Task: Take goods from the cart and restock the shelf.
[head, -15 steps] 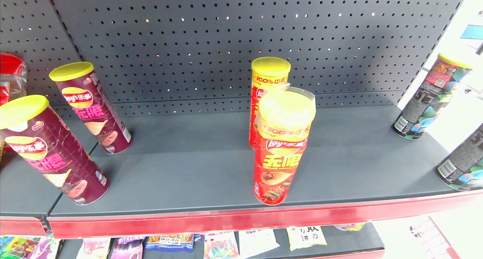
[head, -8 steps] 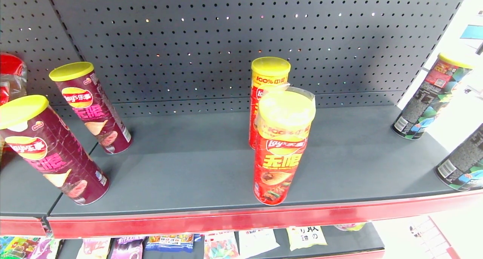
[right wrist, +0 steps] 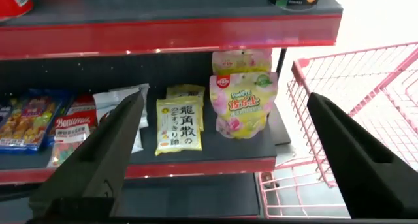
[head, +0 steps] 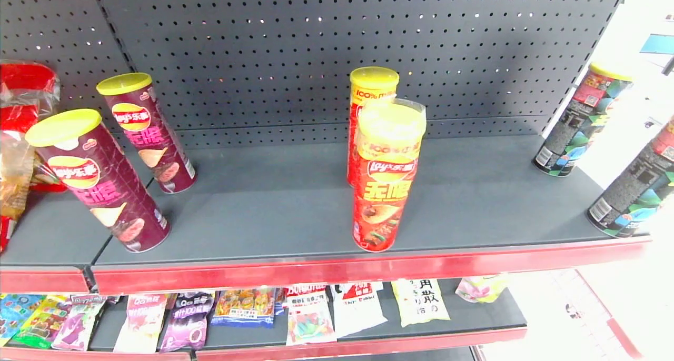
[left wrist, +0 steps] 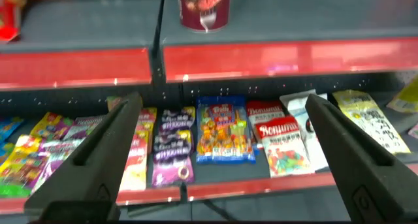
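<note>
Once allowing for the head camera's shift, finds the yellow-lidded red cardboard chip can (head: pixel 387 177) unmoved at six o'clock on the dark metal shelf (head: pixel 263 213), left gripper (left wrist: pixel 222 101) and right gripper (right wrist: pixel 225 98) open-fingered and empty, likely bound for the pink wire cart (right wrist: pixel 300 66) at four o'clock.
</note>
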Robot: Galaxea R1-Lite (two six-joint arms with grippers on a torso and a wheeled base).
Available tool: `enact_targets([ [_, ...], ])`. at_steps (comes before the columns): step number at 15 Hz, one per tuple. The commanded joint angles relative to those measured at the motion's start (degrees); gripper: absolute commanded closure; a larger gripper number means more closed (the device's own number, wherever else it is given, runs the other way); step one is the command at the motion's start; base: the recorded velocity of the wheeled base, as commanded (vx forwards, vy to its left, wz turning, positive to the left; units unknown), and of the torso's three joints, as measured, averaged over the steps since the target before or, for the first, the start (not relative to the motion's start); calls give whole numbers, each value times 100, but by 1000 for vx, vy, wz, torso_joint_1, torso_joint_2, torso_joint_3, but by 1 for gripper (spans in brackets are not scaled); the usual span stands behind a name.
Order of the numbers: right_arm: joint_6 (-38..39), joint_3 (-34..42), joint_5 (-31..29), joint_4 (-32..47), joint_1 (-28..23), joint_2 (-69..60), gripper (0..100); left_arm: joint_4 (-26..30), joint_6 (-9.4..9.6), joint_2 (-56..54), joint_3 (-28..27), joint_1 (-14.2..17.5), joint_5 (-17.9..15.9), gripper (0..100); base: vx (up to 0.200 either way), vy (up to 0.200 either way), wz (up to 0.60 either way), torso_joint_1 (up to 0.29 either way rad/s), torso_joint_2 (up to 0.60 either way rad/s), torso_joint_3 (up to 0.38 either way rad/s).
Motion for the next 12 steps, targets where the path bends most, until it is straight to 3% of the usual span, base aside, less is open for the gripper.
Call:
enact_targets([
  [1,2,0,4,-1,0,-18,0,-3,-3,10,2,-1,1,0,-200,0,0,7,2,2],
  [12,-7,0,-5,-1,0,-18,0,-3,-3,10,2,-1,1,0,0,0,55,1,0,1],
])
